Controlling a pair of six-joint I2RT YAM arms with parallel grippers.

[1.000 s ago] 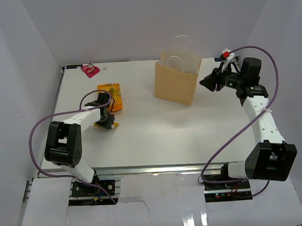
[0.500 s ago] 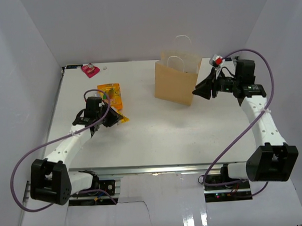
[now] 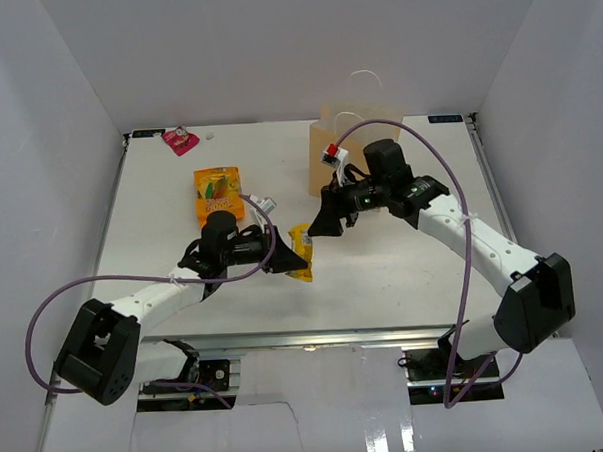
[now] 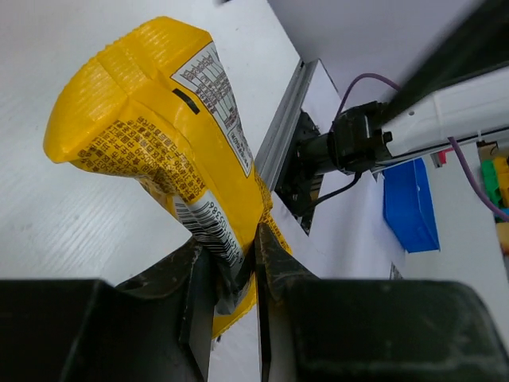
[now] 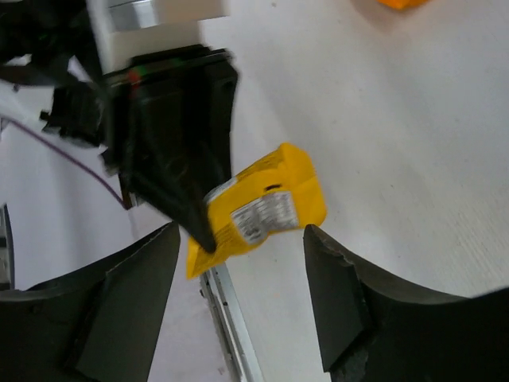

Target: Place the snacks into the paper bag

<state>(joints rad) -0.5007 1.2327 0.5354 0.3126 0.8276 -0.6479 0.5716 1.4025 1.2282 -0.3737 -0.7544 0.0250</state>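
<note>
- Top: paper bag [image 3: 372, 128] upright at desk's [image 3: 384, 272] 12 o'clock, contents not visible. Left claw [image 3: 288, 256] holds yellow packet [image 3: 302, 252] mid-desk; orange pouch [image 3: 218, 195] at its 10.
- L wrist: claw pinched tight on packet's end.
- R wrist: right claw [image 5: 238, 231] spread wide, empty, packet btwn fingers, untouched.

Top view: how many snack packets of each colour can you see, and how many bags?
yellow packet: 1
orange pouch: 1
magenta packet: 1
paper bag: 1
Total: 4
</note>
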